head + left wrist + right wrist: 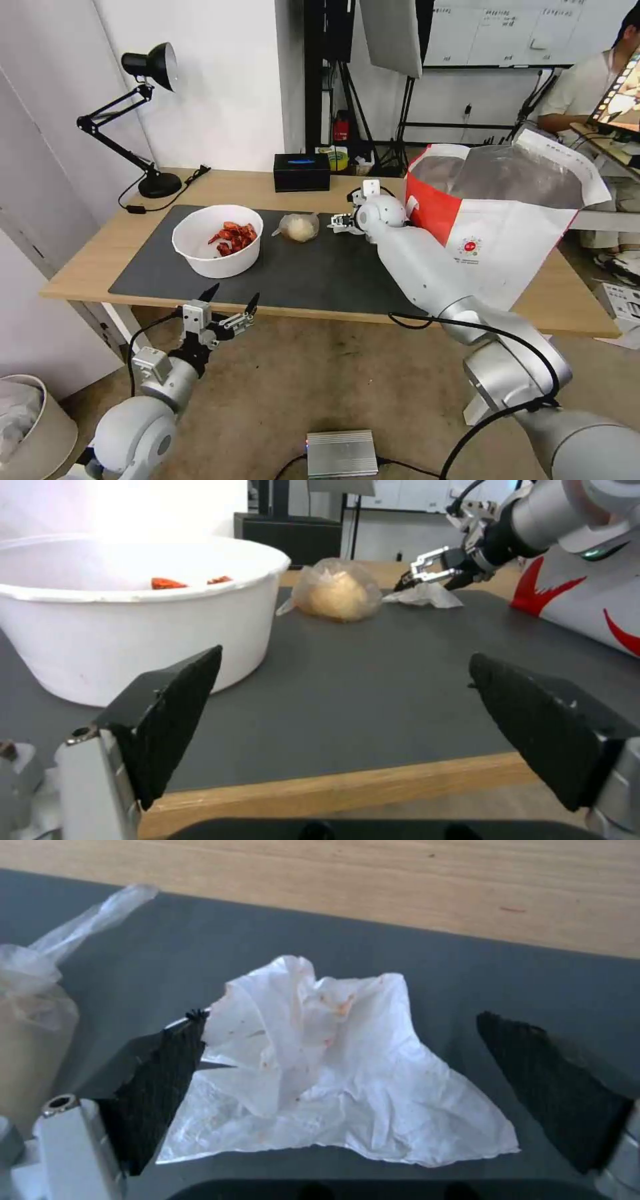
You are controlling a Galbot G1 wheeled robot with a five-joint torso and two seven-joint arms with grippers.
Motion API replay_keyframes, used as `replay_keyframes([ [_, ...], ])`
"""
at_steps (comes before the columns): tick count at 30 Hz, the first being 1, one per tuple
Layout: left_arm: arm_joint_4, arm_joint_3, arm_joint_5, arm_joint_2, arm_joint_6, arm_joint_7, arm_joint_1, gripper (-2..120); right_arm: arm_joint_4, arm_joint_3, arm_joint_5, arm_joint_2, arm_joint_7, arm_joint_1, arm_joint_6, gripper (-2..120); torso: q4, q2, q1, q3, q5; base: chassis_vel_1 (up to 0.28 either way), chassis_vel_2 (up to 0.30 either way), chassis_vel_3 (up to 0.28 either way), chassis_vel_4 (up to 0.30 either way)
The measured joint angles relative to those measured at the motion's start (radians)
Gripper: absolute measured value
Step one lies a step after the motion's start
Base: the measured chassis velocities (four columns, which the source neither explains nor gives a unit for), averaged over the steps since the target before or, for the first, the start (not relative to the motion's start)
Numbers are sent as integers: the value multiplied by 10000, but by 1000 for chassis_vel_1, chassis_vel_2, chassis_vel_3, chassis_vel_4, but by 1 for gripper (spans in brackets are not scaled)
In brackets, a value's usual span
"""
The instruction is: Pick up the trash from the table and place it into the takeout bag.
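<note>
The crumpled tissue (333, 1070) — thin, creased, flecked orange — lies on the grey mat beside the takeout bag (507, 220), not yet lifted. The right hand (340, 1080) hangs over it, fingers spread to either side. Farther from the bag sit the knotted clear bag with a pale lump (299, 227) and the smooth white bowl of red shells (217, 240) — both still on the desk (80, 267). The left hand (230, 303) waits, spread, off the desk's near edge.

My pads (167, 1075) are rough matt black; the tissue (333, 1075) is crumpled paper, on a smooth matt mat (467, 970) over wood-grain table (400, 885).
</note>
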Motion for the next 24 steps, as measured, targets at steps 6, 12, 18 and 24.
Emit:
replay_keyframes([
  [6, 0, 58, 19, -40, 0, -6, 0, 100, -99, 0, -78, 70, -109, -1, 3, 100, 0, 0, 0, 0, 0, 0, 0, 0, 0],
  [12, -21, 65, 21, -35, 0, -11, -7, 100, -109, 10, -94, 97, -157, -45, 7, 100, 0, 0, 0, 0, 0, 0, 0, 0, 0],
  [18, -56, 70, 20, -33, 0, -15, -8, 100, -113, 32, -82, 102, -167, -76, 11, 100, 0, 1, 0, 0, 0, 0, 0, 0, 0],
  [24, -86, 90, 20, -42, 0, -20, -5, 100, -118, 83, -59, 123, -161, -92, 15, 84, 0, 1, 0, 0, 0, 0, 0, 0, 0],
])
